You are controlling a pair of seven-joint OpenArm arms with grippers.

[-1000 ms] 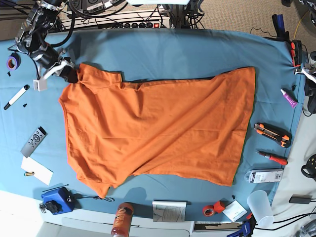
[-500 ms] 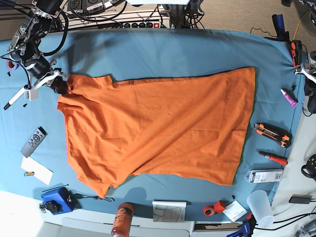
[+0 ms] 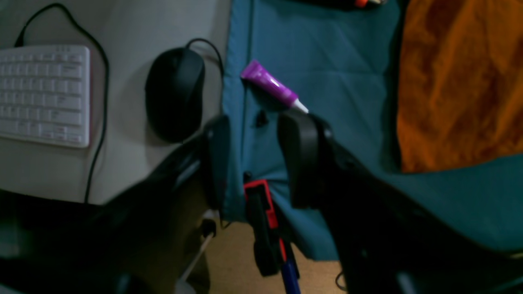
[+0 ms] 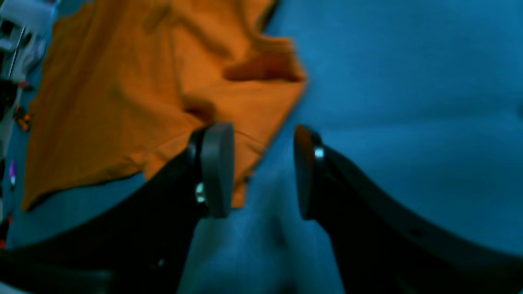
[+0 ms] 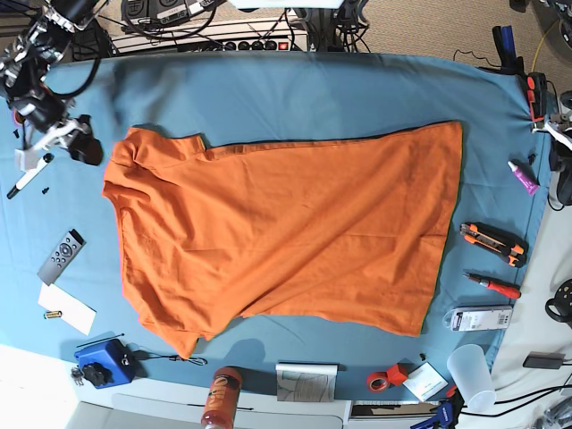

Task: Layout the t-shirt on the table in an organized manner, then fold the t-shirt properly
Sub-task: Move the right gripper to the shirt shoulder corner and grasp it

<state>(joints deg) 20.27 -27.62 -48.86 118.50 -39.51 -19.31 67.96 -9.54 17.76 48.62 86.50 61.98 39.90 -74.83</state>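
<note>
The orange t-shirt (image 5: pixel 286 223) lies spread across the teal table (image 5: pixel 313 94), its hem to the right and a sleeve bunched at the lower left. My right gripper (image 5: pixel 88 150) hovers just left of the shirt's upper-left corner. In the right wrist view that gripper (image 4: pixel 261 171) is open above the table, and the t-shirt (image 4: pixel 122 90) edge lies loose under its left finger (image 4: pixel 216 169). My left gripper (image 3: pixel 259 159) stands open and empty over the table's right edge, apart from the t-shirt (image 3: pixel 461 81).
A purple tube (image 3: pixel 271 85), a black mouse (image 3: pixel 175 94), a keyboard (image 3: pixel 43 96) and a red-black clamp (image 3: pixel 261 220) sit near the left gripper. A marker (image 5: pixel 29 174), remote (image 5: pixel 61 256), blue box (image 5: pixel 105 362), bottle (image 5: pixel 222 398), box cutter (image 5: pixel 493 244), screwdriver (image 5: pixel 492 285) and cup (image 5: pixel 471 375) ring the shirt.
My right gripper dragged the shirt's upper-left corner leftward, then opened, let it go and drew back to the left. The corner is still rumpled. The left arm has not moved.
</note>
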